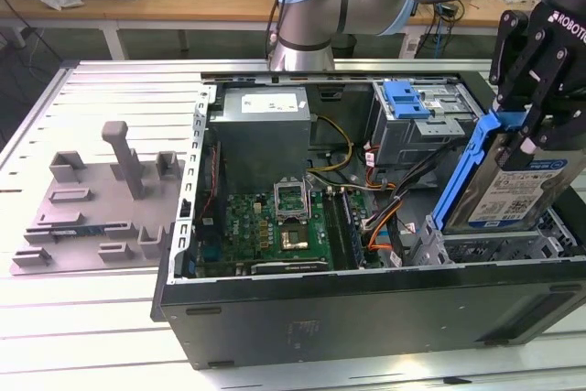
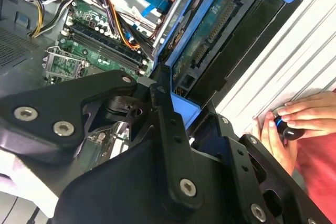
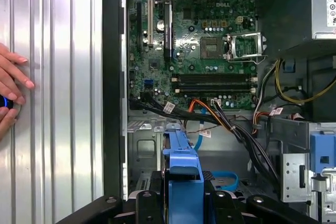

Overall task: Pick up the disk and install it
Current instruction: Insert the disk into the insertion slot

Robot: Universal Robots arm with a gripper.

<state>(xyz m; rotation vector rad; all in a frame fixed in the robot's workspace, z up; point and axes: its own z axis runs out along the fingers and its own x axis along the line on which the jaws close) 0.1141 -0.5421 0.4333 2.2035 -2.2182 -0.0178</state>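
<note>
The disk (image 1: 517, 188), a silver drive with a white-and-blue label in a blue carrier frame, hangs tilted at the exterior view's right. It sits above the grey drive bay (image 1: 494, 246) in the front corner of the open computer case (image 1: 366, 313). My black gripper (image 1: 524, 135) is part open around the disk's upper end. The second wrist view shows the disk's green circuit side (image 2: 210, 35) with a black finger (image 2: 168, 129) against its blue frame. In the first wrist view the blue carrier edge (image 3: 181, 166) runs out over the case floor.
A motherboard (image 1: 275, 226) and loose cables (image 1: 385, 212) fill the case. A blue latch on a grey cage (image 1: 412, 103) stands at the back. A grey tray with upright posts (image 1: 101, 217) lies to the exterior view's left. A person's hand (image 2: 299, 124) rests on the ribbed table beside the case.
</note>
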